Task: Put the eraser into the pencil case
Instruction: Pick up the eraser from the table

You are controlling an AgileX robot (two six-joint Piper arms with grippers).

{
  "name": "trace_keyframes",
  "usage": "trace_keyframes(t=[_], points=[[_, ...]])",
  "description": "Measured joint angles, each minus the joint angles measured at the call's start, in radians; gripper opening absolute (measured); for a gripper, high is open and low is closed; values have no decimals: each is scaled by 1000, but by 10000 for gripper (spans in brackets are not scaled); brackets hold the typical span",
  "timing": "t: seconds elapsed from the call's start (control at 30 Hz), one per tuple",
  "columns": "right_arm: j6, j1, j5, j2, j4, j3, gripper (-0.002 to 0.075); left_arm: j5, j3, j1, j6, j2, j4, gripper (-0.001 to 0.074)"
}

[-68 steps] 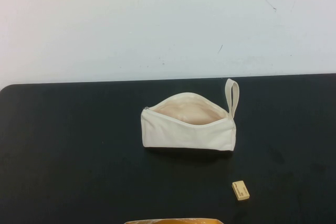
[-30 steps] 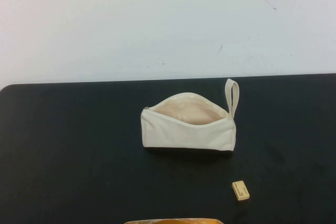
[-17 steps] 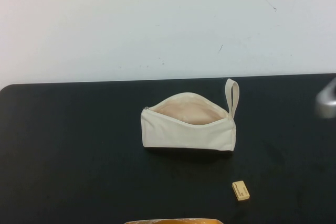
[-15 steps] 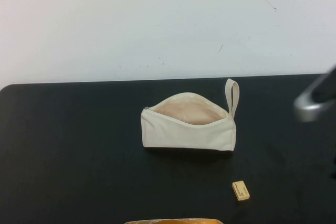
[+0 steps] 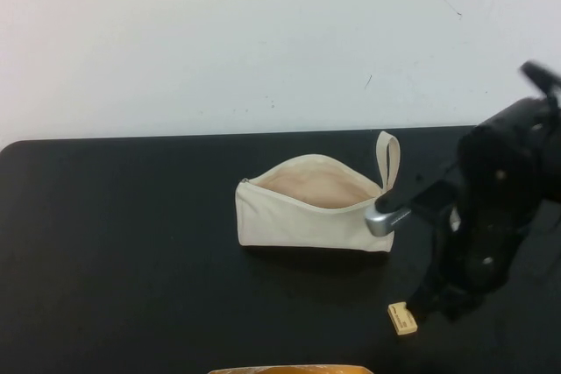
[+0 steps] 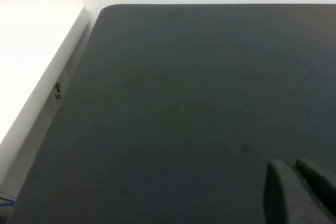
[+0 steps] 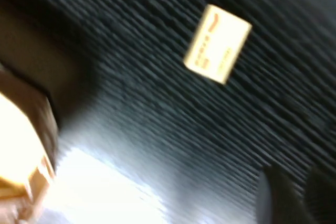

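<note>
The eraser, a small cream block with dark print, lies on the black table in front of the pencil case's right end; it also shows in the right wrist view. The pencil case, a cream pouch, lies unzipped with its peach lining showing and its strap at the right end. My right gripper hangs just right of the eraser, empty, with a narrow gap between its fingers. My left gripper is shut and empty over bare table, out of the high view.
An orange-brown object pokes in at the table's front edge, left of the eraser, and shows in the right wrist view. A white wall stands behind the table. The left wrist view shows the table's left edge.
My right arm has swung in from the right edge and come down beside the eraser. The eraser and the pencil case have not moved.
</note>
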Motion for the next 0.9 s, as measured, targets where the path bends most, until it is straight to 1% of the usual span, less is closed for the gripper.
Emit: trace_keyframes(t=[0.03,0.13,0.17,0.2,0.27,0.4,0.77,0.83,0.9], points=[[11,0,-11,14,9,0,137,0,0,0,0,0,0,-2],[36,0,-72,56,60,0,316,0,0,0,0,0,0,-2],[43,0,-121,73,112,0,407,0,0,0,0,0,0,-2],[44,0,-150,80,138,0,437,0,0,0,0,0,0,-2],[46,0,-201,96,180,0,466,0,0,0,0,0,0,-2],[46,0,-252,126,200,-2,466,0,0,0,0,0,0,-2],[95,0,-287,203,144,-2,452,1,0,0,0,0,0,-2],[105,0,-287,209,137,-6,424,1,0,0,0,0,0,-2],[107,0,-284,209,128,-6,351,1,0,0,0,0,0,-2]])
